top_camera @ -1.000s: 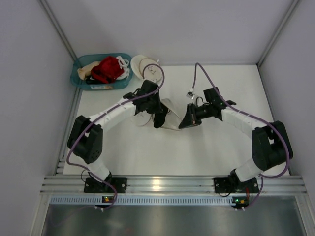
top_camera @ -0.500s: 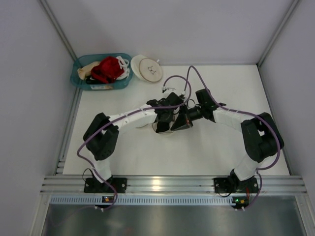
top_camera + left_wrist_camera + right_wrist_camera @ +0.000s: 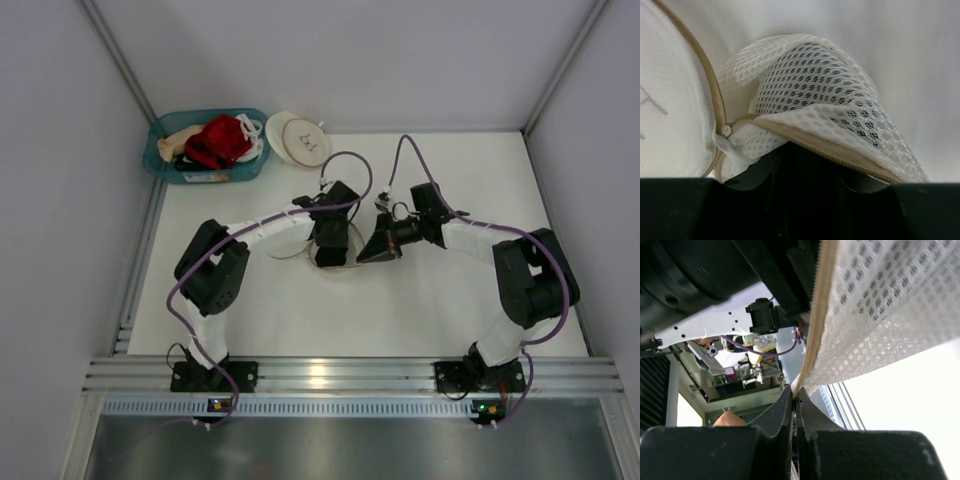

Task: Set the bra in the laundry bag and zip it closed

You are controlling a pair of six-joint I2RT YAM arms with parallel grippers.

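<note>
The laundry bag [image 3: 338, 268] lies mid-table under both grippers. In the left wrist view its mesh dome [image 3: 810, 75] rises above a tan rim zip [image 3: 840, 150], and its pale lid [image 3: 670, 100] with a dark mark is at the left. Black fabric, apparently the bra [image 3: 805, 167], fills the opening below the zip and shows dark through the mesh. My left gripper [image 3: 330, 248] is at that opening, fingers apart around the black fabric. My right gripper [image 3: 368, 252] is shut on the bag's zip edge [image 3: 812, 330] and holds the mesh [image 3: 880, 300] up.
A teal basket [image 3: 160, 165] at the back left holds a red garment [image 3: 215, 140] and a beige garment [image 3: 180, 140]. A second round pale bag [image 3: 298, 140] with a dark mark lies beside it. Enclosure walls stand on the left, right and back.
My left gripper has moved down at the bag's opening next to the right gripper. The second round bag is now uncovered. The right gripper keeps its hold.
</note>
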